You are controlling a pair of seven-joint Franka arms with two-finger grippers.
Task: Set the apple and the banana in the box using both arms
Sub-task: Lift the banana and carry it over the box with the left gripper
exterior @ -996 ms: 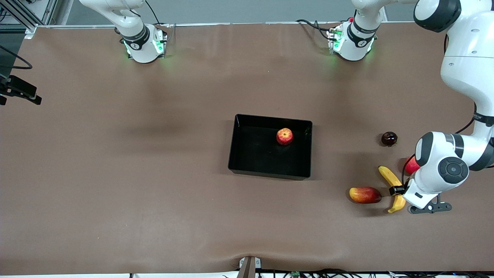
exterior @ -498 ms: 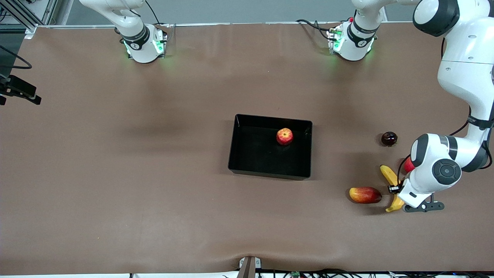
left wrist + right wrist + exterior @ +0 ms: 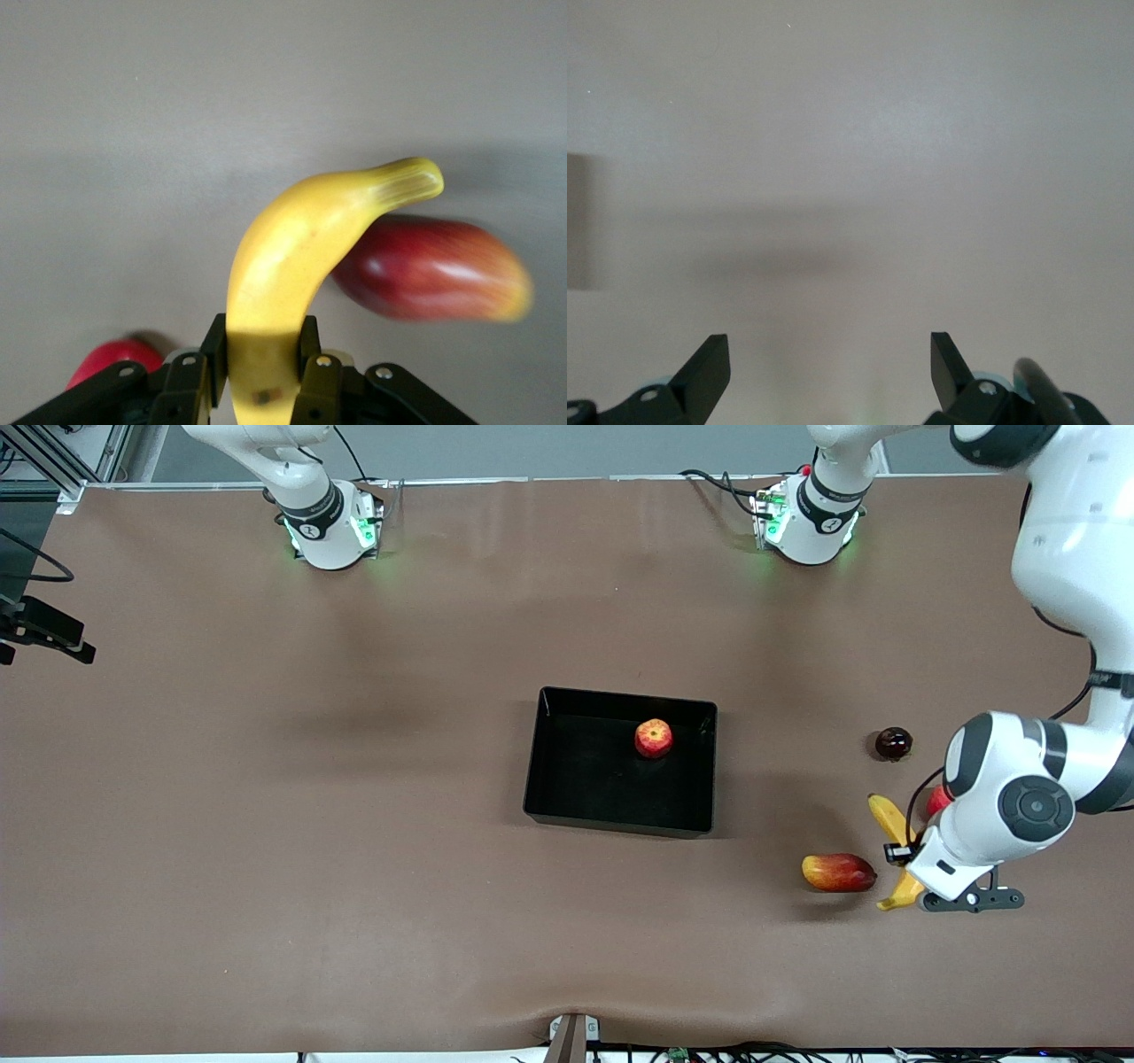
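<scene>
The left hand (image 3: 263,390) pinches the long curved yellow banana (image 3: 292,266) across its middle, both black fingers (image 3: 197,382) pressed to its sides, near the left arm's end of the brown tabletop (image 3: 354,850). The banana looks light, stiff and smooth-skinned; a mid-length hold should keep it balanced, though the curve may let it swivel. Just beside it lies an oblong red-and-yellow mango-like fruit (image 3: 838,872), with a round red fruit (image 3: 113,361) close by and a small dark round fruit (image 3: 893,743) farther from the front camera. The shallow glossy black box (image 3: 567,797), mid-tabletop, already holds the small red-and-yellow apple (image 3: 653,738). The right hand (image 3: 830,367) waits, fingers spread, over bare tabletop. Cables run along the table's edges.
</scene>
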